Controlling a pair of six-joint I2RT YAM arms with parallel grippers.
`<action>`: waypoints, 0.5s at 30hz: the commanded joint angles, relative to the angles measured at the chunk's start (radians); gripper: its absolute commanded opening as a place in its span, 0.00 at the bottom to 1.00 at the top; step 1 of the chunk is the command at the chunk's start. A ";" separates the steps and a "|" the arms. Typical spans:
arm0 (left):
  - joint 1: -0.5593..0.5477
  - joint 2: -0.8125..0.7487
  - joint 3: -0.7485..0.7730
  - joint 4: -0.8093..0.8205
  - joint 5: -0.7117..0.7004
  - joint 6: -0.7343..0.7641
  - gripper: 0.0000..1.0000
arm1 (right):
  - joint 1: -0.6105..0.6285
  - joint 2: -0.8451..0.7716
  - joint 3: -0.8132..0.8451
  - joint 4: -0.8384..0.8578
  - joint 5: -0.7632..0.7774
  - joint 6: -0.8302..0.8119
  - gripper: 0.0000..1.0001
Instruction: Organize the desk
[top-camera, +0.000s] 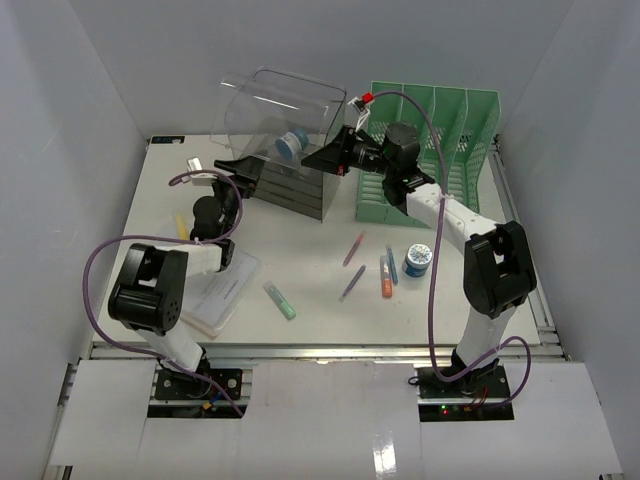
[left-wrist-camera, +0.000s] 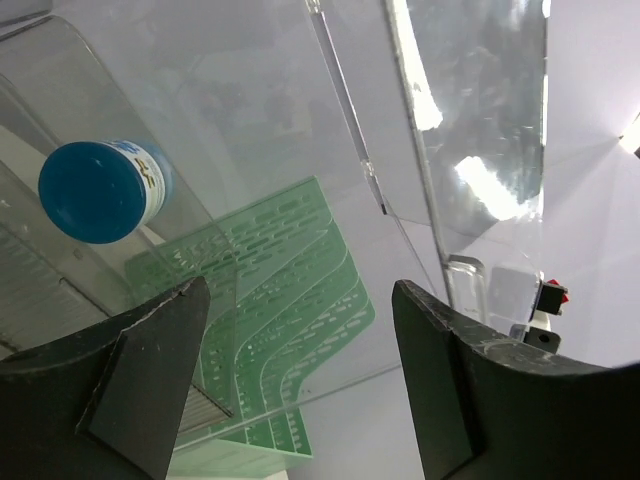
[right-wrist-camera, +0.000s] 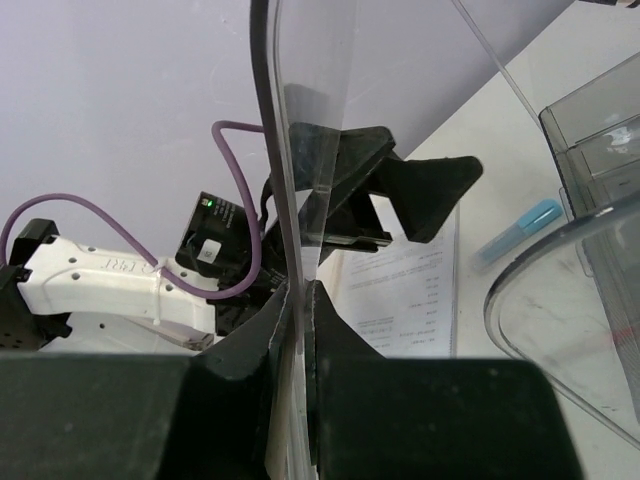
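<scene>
The white desk (top-camera: 330, 315) holds a clear drawer box (top-camera: 290, 185) at the back, its clear lid (top-camera: 285, 100) lifted. My right gripper (top-camera: 330, 155) is shut on the lid's right edge; the right wrist view shows the jaws (right-wrist-camera: 298, 292) pinching the thin clear wall (right-wrist-camera: 300, 150). A blue-capped jar (top-camera: 292, 145) sits in the box's top compartment. My left gripper (top-camera: 243, 166) is open and empty at the box's left side. In the left wrist view the gripper (left-wrist-camera: 300, 295) faces the clear wall, and the jar (left-wrist-camera: 100, 190) lies behind that wall.
A green file rack (top-camera: 430, 150) stands at the back right. A second blue-capped jar (top-camera: 418, 260), several pens (top-camera: 385, 275) and a green highlighter (top-camera: 280, 300) lie mid-desk. Printed papers (top-camera: 225, 285) lie at the left, with a yellow item (top-camera: 182, 225) beside them.
</scene>
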 joint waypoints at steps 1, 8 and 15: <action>0.024 -0.067 -0.059 0.074 0.017 0.001 0.83 | -0.006 -0.065 -0.011 0.015 -0.009 -0.030 0.08; 0.030 -0.114 -0.072 0.068 0.052 -0.011 0.82 | -0.006 -0.071 -0.017 0.000 -0.014 -0.069 0.22; 0.053 -0.100 -0.023 0.074 0.095 -0.032 0.82 | -0.012 -0.105 -0.071 -0.010 -0.073 -0.200 0.84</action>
